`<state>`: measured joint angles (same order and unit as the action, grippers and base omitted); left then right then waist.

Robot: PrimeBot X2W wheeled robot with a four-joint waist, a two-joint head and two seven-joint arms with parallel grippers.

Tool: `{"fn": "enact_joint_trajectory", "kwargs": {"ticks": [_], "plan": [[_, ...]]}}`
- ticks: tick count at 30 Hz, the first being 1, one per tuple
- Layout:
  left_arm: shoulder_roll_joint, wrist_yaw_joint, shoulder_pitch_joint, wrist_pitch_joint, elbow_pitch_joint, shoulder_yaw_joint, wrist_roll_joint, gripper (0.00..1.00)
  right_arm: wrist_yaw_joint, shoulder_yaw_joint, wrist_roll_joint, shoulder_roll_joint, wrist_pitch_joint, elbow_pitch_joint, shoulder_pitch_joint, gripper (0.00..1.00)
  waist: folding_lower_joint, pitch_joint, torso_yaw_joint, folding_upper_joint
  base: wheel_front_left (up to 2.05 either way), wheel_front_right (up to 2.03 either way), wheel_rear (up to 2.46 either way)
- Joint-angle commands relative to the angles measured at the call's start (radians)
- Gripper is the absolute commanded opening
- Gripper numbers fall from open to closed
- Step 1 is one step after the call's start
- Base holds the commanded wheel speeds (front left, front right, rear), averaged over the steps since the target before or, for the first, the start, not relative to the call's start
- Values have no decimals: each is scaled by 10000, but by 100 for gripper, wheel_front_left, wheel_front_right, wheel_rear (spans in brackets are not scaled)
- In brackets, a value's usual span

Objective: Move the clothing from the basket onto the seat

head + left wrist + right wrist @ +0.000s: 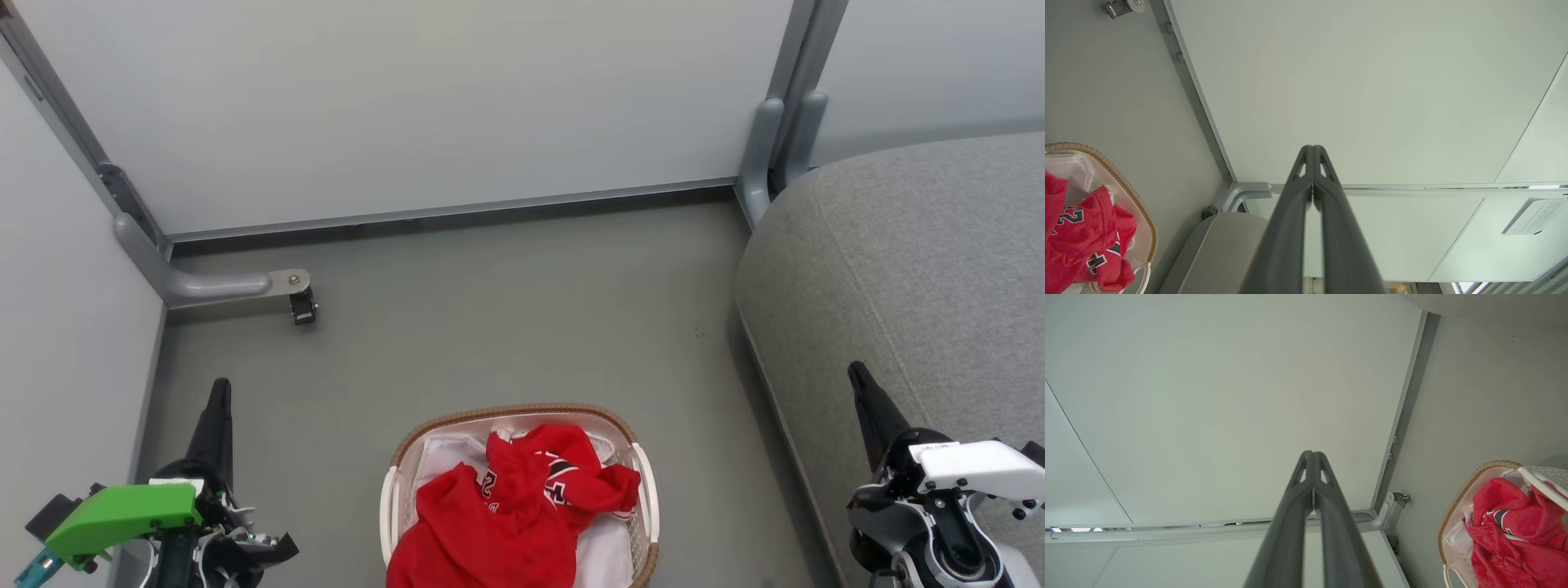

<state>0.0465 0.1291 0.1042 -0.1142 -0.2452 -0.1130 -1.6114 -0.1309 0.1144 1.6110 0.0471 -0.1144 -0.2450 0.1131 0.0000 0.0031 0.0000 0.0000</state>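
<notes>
Red jersey clothing (506,506) with black-and-white numerals lies heaped in the oval white basket (522,412) with a tan woven rim, on the floor at the bottom centre. The grey seat (914,269) rises at the right. My left gripper (219,390) stands shut and empty at the lower left, well left of the basket. My right gripper (857,374) is shut and empty at the lower right, over the seat's front edge. In the left wrist view the shut left gripper (1312,149) points at a wall, with clothing (1077,237) and basket (1139,212) at left. In the right wrist view the shut right gripper (1311,454) points at a wall, with clothing (1515,535) at right.
Pale partition panels (408,106) close off the back and left. A grey metal foot with a caster (302,306) juts onto the floor at the back left. Another post (763,155) stands by the seat's back corner. Grey floor (506,310) lies between basket and panels.
</notes>
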Motion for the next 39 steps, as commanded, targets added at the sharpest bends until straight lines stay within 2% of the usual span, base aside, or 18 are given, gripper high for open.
{"fn": "enact_joint_trajectory", "kwargs": {"ticks": [1,29,30,35,39], "plan": [[72,38,98,-29,14,-23,-33,0,3,13,41,61,-21,29,-107,0,0,0,0,0,0,0,0],[72,39,98,-29,15,-23,-33,0,3,13,41,61,-22,29,-108,0,0,0,0,0,0,0,0],[0,0,0,2,-1,-1,1,100,0,0,-1,1,1,1,1,100,0,0,0,0,0,0,0],[-56,-5,-121,114,-313,38,91,100,2,-27,-78,-41,63,-218,-74,100,0,8,0,0,0,0,0],[-16,-4,-68,320,-416,70,583,100,2,-224,-441,122,298,-227,-42,100,0,15,3,0,0,0,0]]}}
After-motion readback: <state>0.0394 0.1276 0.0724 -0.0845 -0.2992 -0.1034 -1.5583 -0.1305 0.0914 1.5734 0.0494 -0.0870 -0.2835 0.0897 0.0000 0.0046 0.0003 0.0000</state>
